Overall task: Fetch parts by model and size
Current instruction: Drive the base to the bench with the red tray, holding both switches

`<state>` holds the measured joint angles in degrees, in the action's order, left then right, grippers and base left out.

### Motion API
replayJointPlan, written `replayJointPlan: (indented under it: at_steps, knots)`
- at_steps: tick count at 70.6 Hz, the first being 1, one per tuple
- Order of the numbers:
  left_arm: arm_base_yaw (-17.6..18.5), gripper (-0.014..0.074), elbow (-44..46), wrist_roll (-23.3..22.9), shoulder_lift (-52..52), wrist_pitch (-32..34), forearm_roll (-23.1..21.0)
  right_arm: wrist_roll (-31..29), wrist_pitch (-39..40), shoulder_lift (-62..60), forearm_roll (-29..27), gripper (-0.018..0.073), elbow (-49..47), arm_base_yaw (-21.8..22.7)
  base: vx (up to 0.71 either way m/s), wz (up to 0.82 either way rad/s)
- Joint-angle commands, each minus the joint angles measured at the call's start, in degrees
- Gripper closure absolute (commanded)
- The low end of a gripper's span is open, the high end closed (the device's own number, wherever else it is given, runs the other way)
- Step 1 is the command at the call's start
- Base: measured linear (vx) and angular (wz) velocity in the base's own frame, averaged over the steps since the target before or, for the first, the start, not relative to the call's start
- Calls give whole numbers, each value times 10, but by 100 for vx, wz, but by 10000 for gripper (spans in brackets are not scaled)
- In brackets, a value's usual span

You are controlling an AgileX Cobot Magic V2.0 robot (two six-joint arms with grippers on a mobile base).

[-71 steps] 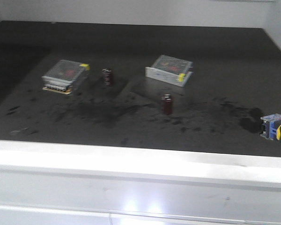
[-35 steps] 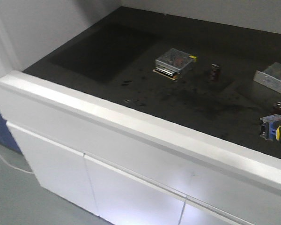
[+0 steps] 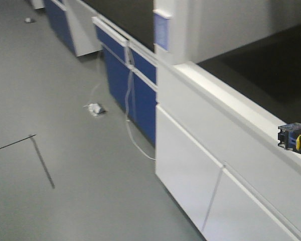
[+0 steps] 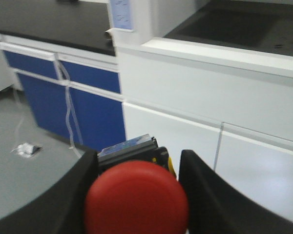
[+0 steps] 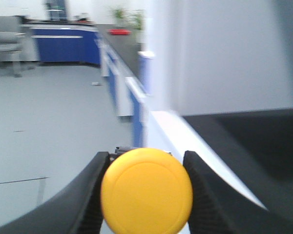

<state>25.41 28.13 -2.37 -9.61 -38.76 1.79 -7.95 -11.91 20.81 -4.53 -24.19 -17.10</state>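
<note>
Wrist-mounted views: left end effector (image 4: 136,163) clamps one red-capped switch (image 4: 136,201); right end effector (image 5: 144,163), one yellow-capped switch (image 5: 146,191).

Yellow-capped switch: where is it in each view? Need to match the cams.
Front-facing: right edge, mid-height; a dark-and-blue body with a yellow sliver, probably the yellow-capped switch.
Left wrist: not in it; the left fingers hold the red-capped switch.
Right wrist: bottom centre, cap facing the camera, between the right fingers.
Shared landmark: the white counter rim with the dark top behind it.
</note>
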Motion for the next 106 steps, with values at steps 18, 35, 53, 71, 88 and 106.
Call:
replayJointPlan:
  at_steps: [18,35,53,71,88,106]
  knots:
    - [3,603,13,-1,-7,48,0,-1,50,1,0,565,-18,0,6,118]
    - [2,603,13,-1,-7,48,0,-1,48,1,0,565,-18,0,14,77]
    - [2,603,13,-1,-7,48,0,-1,48,1,0,565,-18,0,25,22]
    - [2,603,13,-1,-7,48,0,-1,48,1,0,565,-18,0,41,4]
    - [2,603,13,-1,-7,48,0,-1,48,1,0,565,-18,0,54,3]
    - [2,603,13,-1,-7,48,0,-1,50,1,0,565,-18,0,63,-7]
